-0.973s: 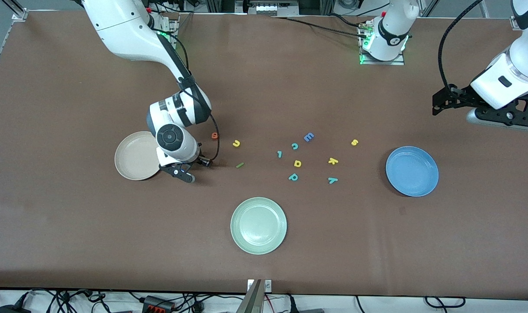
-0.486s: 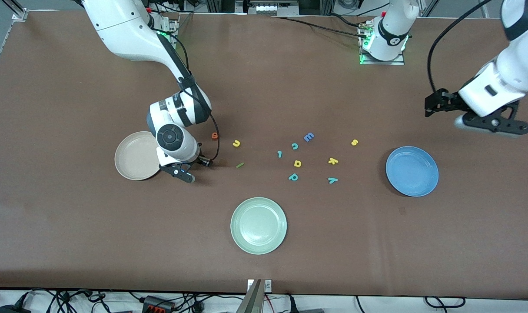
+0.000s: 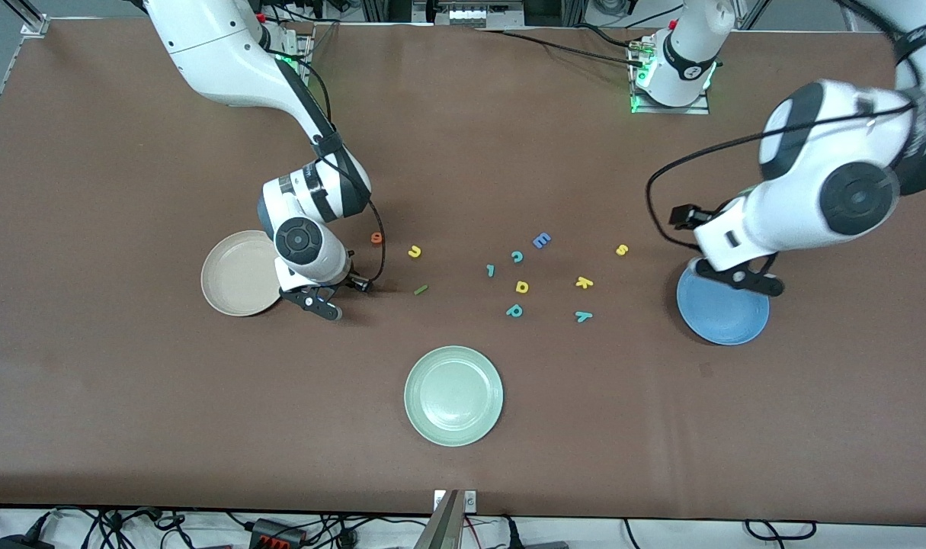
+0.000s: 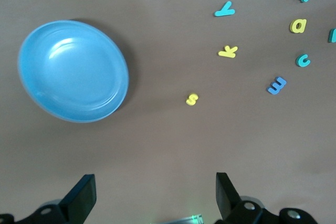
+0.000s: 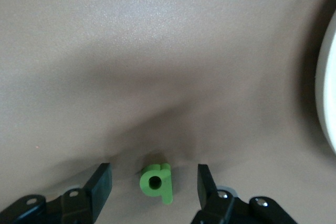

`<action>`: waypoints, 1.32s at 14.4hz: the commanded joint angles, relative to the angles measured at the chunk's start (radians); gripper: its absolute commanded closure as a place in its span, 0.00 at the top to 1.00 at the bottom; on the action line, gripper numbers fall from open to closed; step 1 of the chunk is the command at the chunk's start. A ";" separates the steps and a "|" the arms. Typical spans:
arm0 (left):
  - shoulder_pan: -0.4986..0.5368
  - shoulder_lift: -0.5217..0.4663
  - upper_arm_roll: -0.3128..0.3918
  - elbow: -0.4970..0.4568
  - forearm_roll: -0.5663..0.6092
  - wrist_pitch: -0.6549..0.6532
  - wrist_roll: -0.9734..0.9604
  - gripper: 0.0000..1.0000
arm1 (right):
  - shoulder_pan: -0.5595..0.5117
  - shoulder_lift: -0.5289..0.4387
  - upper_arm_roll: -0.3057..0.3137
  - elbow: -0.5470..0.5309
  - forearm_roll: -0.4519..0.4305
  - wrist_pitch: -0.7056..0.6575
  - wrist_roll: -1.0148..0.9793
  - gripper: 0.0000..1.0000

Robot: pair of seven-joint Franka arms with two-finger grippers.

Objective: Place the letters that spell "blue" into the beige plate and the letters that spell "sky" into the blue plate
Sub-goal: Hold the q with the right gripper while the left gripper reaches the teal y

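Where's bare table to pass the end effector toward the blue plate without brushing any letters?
Bare table lies between the round blue plate and the yellow foam "s", "k" and teal "y"; also between those letters and the pale green plate. It is crowded around the blue capital "E" and yellow "a".

Right arm stretches out from its base at the table's top edge, elbow high, wrist bent straight down, and its tool (image 5: 154,182) sits low at the table with the fingers (image 5: 100,184) parted. Left arm swings in from the table's end, forearm level; its tool (image 4: 152,198) hangs high over the table, fingers spread wide, holding nothing.
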 commanded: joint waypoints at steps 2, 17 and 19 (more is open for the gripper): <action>-0.065 0.102 0.002 0.028 0.017 0.092 0.109 1.00 | 0.006 -0.024 0.000 -0.023 0.014 0.005 0.012 0.69; -0.171 0.430 0.004 0.019 0.018 0.632 0.492 1.00 | 0.006 -0.019 0.000 -0.022 0.014 0.008 0.011 0.41; -0.175 0.444 0.004 0.019 0.018 0.658 0.493 1.00 | 0.006 -0.019 0.000 -0.023 0.014 0.008 0.009 0.36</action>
